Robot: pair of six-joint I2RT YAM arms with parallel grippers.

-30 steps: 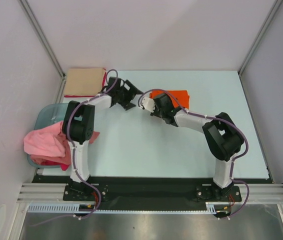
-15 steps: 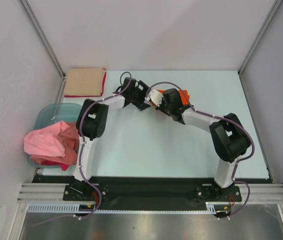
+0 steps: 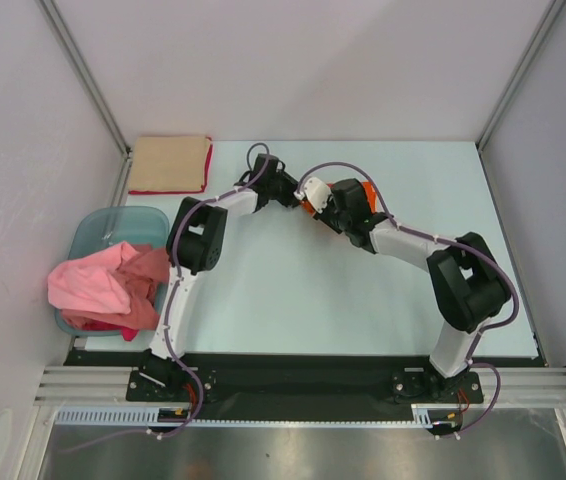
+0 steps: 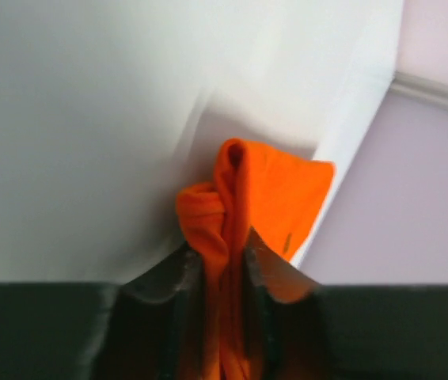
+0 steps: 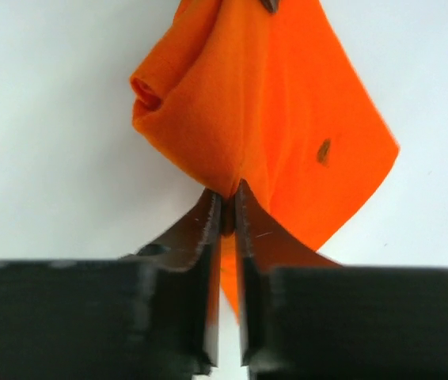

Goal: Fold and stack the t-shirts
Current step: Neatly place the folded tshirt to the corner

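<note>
Grippers have come closer together than they were a second ago. Back then the left gripper [image 3: 285, 190] was nearer the tan t-shirt [image 3: 168, 162], and the orange t-shirt [image 3: 366, 190] lay flat and wide at the far middle of the table [image 3: 263, 290]. Now the left arm has swung to the right. Both grippers meet over the orange t-shirt, so only small bits of orange peek out from under them in the top view. The right gripper [image 3: 315, 197] has hardly moved since half a second ago.

From the left wrist, the left gripper [image 4: 218, 257] is squeezed tight on a bunched fold of the orange t-shirt [image 4: 267, 190], which sticks out past its fingers in a lumpy roll. From the right wrist, the right gripper [image 5: 225, 202] is pinched on the orange t-shirt [image 5: 287, 95] too. Its two fingers almost touch, with a thin bit of cloth caught between them. The cloth fans out wide past the finger tips, with the white table behind it.

A small dark mark [image 5: 323, 150] sits on the orange cloth, but it is too small and blurry to read.

The tan t-shirt stays folded flat in the far left corner. The pink t-shirt [image 3: 88, 285] stays in a heap, spilling over the blue-green tub [image 3: 113, 225] at the left edge
</note>
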